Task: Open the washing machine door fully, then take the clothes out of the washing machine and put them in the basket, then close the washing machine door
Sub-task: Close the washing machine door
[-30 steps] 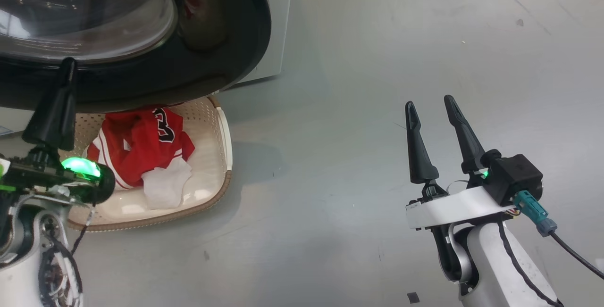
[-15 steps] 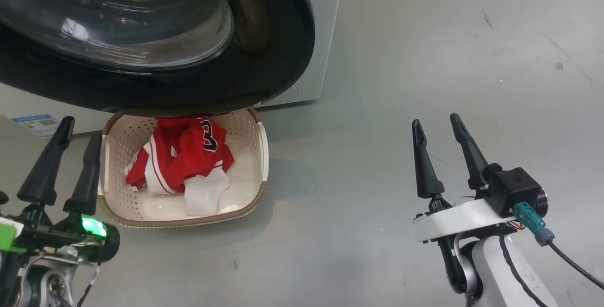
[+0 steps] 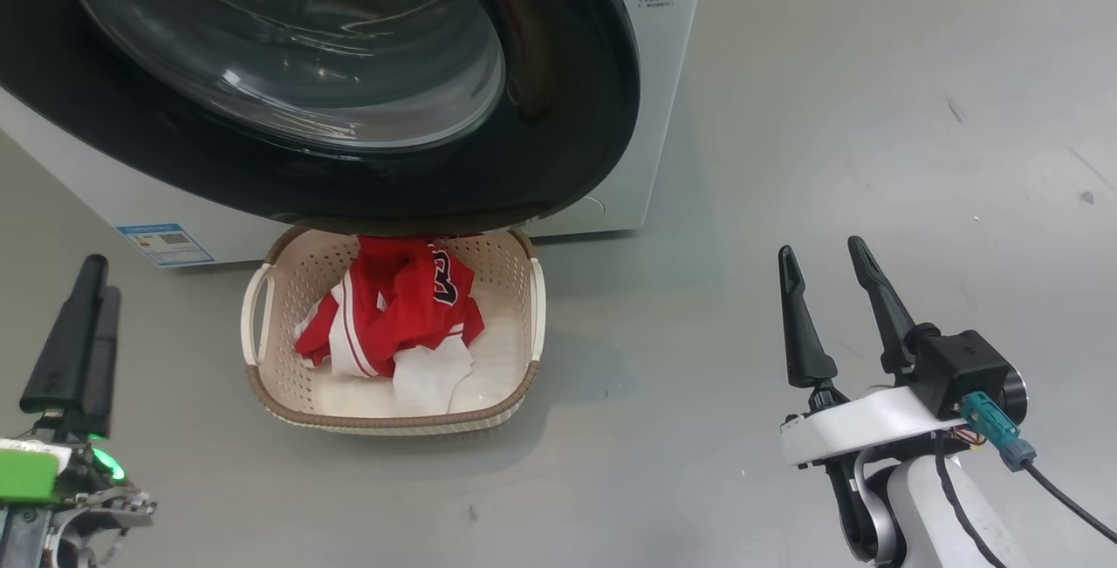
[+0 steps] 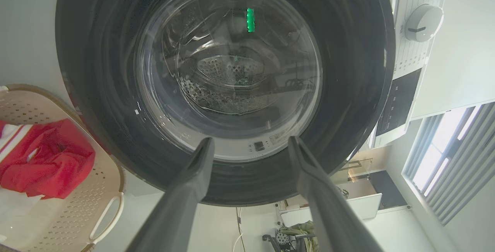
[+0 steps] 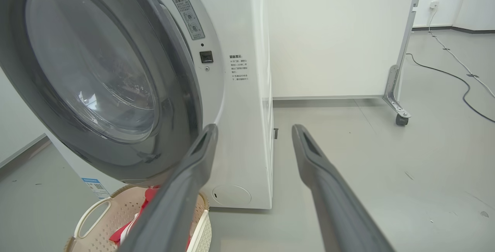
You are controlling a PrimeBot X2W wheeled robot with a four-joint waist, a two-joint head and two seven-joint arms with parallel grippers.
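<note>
Two clothes (image 3: 393,306) are lying in one basket (image 3: 384,426) below the washing machine door (image 3: 567,114); left gripper (image 3: 100,276) and right gripper (image 3: 820,247) are gaping, empty.

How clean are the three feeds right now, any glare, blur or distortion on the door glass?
Head view: pale reflections streak the glass of the washing machine door. Left wrist view: wide-angle bend, a green light mirrored in the glass, the window blown out. Right wrist view: the fingers of the right gripper look soft up close.
</note>
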